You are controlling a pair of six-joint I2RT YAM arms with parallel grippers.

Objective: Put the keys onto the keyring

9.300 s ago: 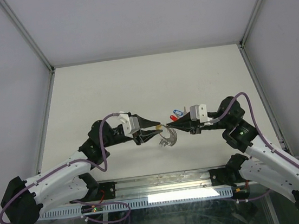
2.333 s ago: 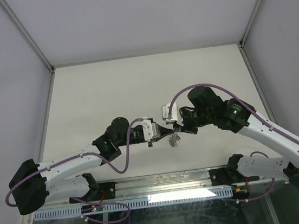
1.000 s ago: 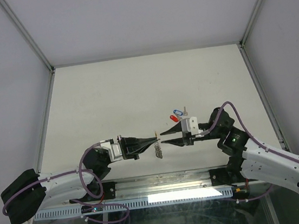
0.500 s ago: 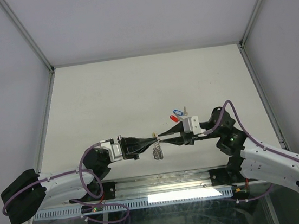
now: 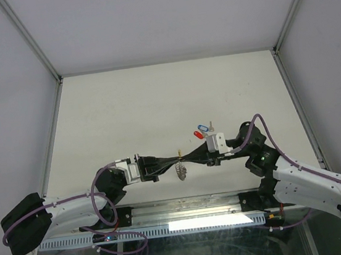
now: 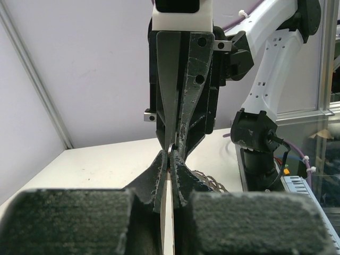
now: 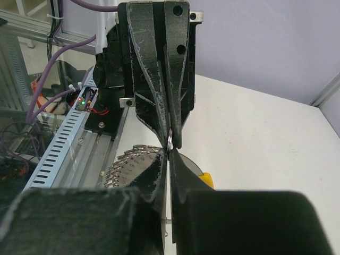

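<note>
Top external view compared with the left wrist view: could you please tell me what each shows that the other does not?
Only the top external view shows the blue-tagged key and the red-tagged key lying on the table just beyond the right gripper, apart from the keyring. Only the left wrist view shows how narrowly both pairs of fingers are pinched, tip against tip. Both show the left gripper meeting the right gripper, with the keyring's beaded part hanging below them.
</note>
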